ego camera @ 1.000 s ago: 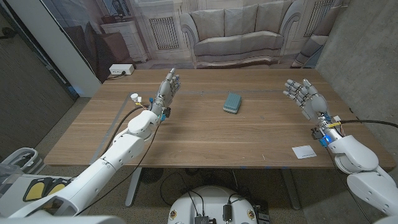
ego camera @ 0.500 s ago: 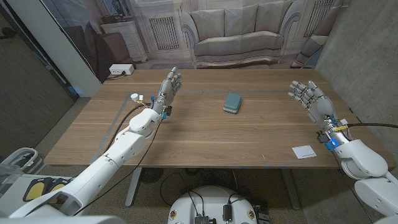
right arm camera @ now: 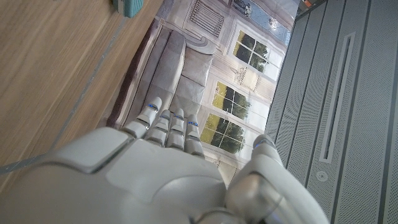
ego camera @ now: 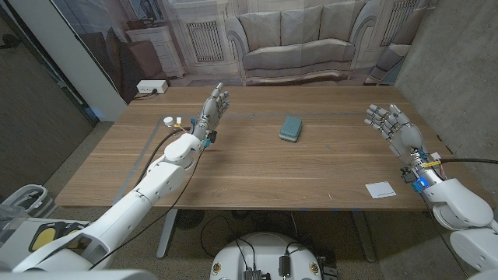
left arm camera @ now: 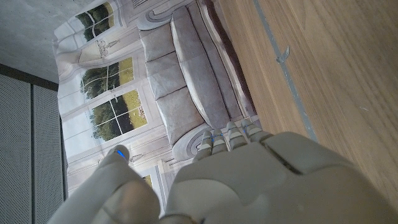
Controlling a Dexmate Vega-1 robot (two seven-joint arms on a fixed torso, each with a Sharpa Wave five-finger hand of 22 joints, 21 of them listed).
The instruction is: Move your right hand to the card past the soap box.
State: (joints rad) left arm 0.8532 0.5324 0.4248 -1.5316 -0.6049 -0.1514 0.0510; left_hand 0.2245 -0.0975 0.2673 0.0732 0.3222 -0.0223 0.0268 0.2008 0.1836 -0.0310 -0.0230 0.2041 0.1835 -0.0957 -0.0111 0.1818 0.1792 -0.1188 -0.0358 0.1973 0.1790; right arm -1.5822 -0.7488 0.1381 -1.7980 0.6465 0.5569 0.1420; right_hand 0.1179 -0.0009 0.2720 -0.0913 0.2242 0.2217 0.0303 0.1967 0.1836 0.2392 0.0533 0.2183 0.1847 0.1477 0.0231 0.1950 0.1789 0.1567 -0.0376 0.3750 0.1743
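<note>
Even, soft light; sharp frames

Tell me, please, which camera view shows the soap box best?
The head view: the whole soap box lies mid-table, unobstructed. The right wrist view catches a teal corner at the picture's edge. The left wrist view gives nothing useful of it.

The soap box [ego camera: 291, 127] is a small teal-grey rectangular box with rounded corners, lying flat on the wooden worktop [ego camera: 257, 167] around its middle, towards the far side. The card [ego camera: 380, 189] is a small white rectangle lying flat near the worktop's front edge on the robot's right, well apart from the soap box. In the right wrist view, a corner of the soap box [right arm camera: 129, 6] shows.
</note>
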